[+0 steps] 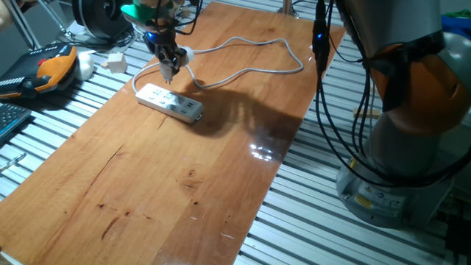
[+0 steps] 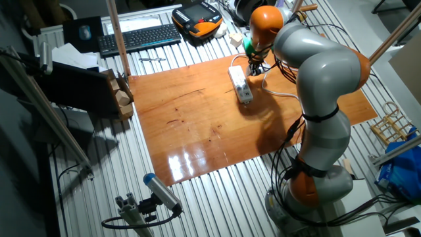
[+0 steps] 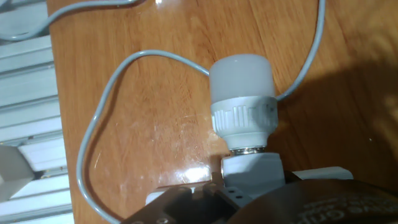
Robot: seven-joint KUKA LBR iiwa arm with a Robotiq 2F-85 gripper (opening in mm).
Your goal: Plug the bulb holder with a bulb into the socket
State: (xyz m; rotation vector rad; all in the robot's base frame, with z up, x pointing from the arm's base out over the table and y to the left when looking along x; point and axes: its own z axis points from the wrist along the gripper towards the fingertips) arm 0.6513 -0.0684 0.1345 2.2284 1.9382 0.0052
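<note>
The socket is a long white power strip [image 1: 169, 101] lying on the wooden table, with its grey cable [image 1: 257, 44] looping behind it; it also shows in the other fixed view [image 2: 241, 83]. My gripper [image 1: 169, 68] hangs just above the strip's far end, shut on the bulb holder with a bulb [image 1: 184, 53]. In the hand view the round white bulb [image 3: 241, 73] sticks out over the table, and its white holder [image 3: 252, 169] disappears between the jaws at the bottom edge. The plug pins show below the jaws in a fixed view.
A white cube-shaped block [image 1: 116, 61] and an orange teach pendant [image 1: 55, 66] lie off the table's far left edge on the slatted bench. A keyboard [image 2: 139, 37] lies further off. The arm's base [image 1: 401, 147] stands to the right.
</note>
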